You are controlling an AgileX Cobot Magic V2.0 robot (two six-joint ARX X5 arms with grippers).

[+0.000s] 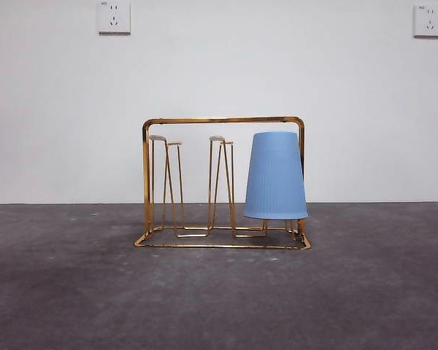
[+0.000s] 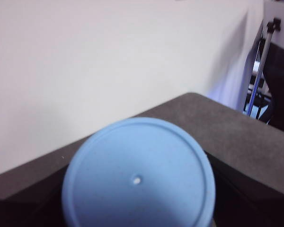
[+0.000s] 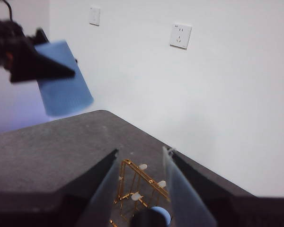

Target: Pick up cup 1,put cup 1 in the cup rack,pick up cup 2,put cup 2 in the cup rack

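Front view, blue cup (image 1: 275,176) on cup rack (image 1: 223,121) R end, L loops free, left gripper (image 3: 35,61) jaws hold 2nd cup (image 3: 64,87), right gripper (image 3: 141,189) jaws part open.

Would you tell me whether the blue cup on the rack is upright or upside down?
Upside down: the blue cup has its closed narrow end up and wide rim down on the rack.

Raised blue cup (image 3: 64,80), rack (image 3: 137,187) below

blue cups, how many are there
2: one blue cup sits upside down on the cup rack; the other blue cup is held above the table by the left end effector.
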